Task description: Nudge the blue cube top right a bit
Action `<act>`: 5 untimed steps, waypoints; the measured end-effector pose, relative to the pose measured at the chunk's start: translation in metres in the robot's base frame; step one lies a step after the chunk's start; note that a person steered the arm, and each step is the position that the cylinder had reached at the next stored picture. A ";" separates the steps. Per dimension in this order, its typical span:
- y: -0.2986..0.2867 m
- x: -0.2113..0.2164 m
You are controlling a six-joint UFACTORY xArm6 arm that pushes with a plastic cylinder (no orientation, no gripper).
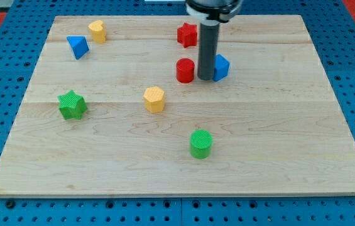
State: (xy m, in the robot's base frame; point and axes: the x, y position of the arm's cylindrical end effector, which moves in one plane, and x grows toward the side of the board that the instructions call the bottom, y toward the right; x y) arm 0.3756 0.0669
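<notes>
The blue cube (221, 67) sits on the wooden board (259, 125) right of centre, near the view's top. My tip (205, 78) stands against the cube's left side, and the rod hides part of that side. A red cylinder (185, 70) stands just left of my tip, close to it.
A red star block (188, 34) lies above the red cylinder. A blue triangular block (77, 46) and a yellow block (97, 31) sit at the top left. A green star (71, 105) is at the left, a yellow hexagonal block (154, 99) near the centre, a green cylinder (200, 143) below it.
</notes>
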 end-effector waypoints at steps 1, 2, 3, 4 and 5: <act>0.023 -0.010; 0.045 -0.045; 0.079 -0.075; 0.096 -0.069; 0.096 -0.067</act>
